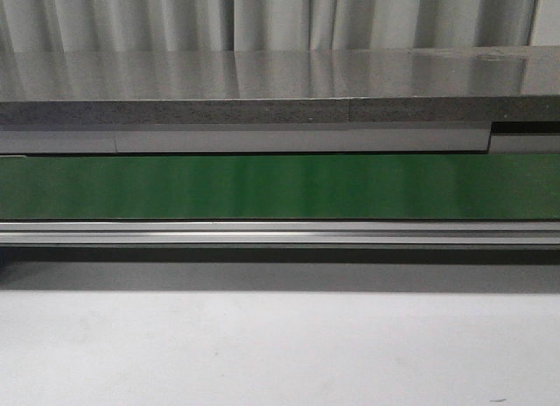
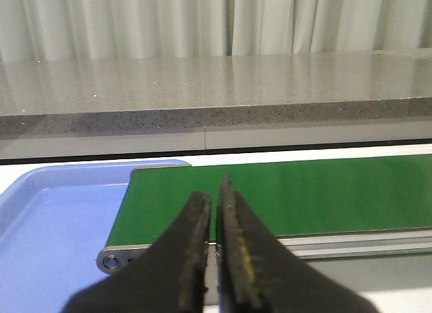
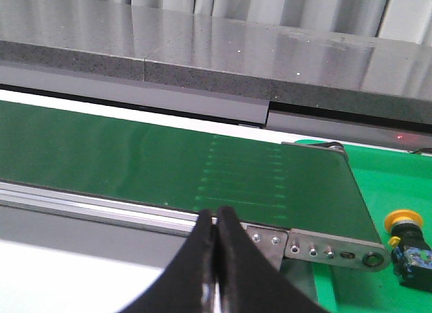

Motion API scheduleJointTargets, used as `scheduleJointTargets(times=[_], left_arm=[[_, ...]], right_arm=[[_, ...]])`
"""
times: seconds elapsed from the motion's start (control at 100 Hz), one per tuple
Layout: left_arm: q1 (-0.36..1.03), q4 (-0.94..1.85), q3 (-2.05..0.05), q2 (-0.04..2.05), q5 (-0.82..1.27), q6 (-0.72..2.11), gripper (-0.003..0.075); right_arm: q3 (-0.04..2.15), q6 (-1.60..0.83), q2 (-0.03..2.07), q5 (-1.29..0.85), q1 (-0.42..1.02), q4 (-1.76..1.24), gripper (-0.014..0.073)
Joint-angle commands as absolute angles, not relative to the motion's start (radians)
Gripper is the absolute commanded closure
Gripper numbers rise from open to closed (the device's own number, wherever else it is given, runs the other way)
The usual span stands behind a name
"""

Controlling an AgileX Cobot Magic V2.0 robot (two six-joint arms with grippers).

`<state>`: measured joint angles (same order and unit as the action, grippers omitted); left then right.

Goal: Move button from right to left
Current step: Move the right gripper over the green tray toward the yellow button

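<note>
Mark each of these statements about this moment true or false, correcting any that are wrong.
1. The yellow-capped push button on its black body sits on the green conveyor belt. False: it rests on a bright green surface beyond the belt's end.
2. The right gripper has its fingers together and holds nothing. True.
3. A light blue tray lies at the belt end seen by the left wrist camera. True.
4. The left gripper grips the button. False: its fingers are nearly closed with nothing between them.
5. The front view shows the button. False: only belt, rail and tabletop appear there.
</note>
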<state>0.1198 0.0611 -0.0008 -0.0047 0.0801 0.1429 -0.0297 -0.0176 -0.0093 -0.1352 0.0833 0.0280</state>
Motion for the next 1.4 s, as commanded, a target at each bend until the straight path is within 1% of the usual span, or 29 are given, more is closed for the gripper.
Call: scheduleJointTargets(times=[0.0,0.68,0.92,1.06,1.16,1.39], left_arm=[[0.125,0.071,0.039,-0.042,0.000,0.132,0.0715],[0.125,0.071,0.039,-0.042,0.000,0.132,0.0715],[0.125,0.071,0.039,-0.042,0.000,0.132,0.0715],[0.125,0.071,0.039,-0.042,0.000,0.132,0.0715],[0.125,0.071,0.039,-0.042,0.000,0.132,0.0715],[0.125,0.071,0.039,-0.042,0.000,0.132,0.0715]], right_arm=[[-0.030,-0.019,-0.026,-0.044,0.084,0.037,0.0653],[-0.030,-0.019,-0.026,-0.043,0.084,0.037,0.0653],[-0.009,-0.019,-0.026,0.015,0.084,0.034,0.0653],[0.076,-0.019,-0.019,-0.044,0.083,0.018,0.0653],[0.177,-0.019,0.013,-0.145,0.083,0.018,0.0653],[0.436,0.000,0.199,-0.393,0.083,0.018,0.0653]])
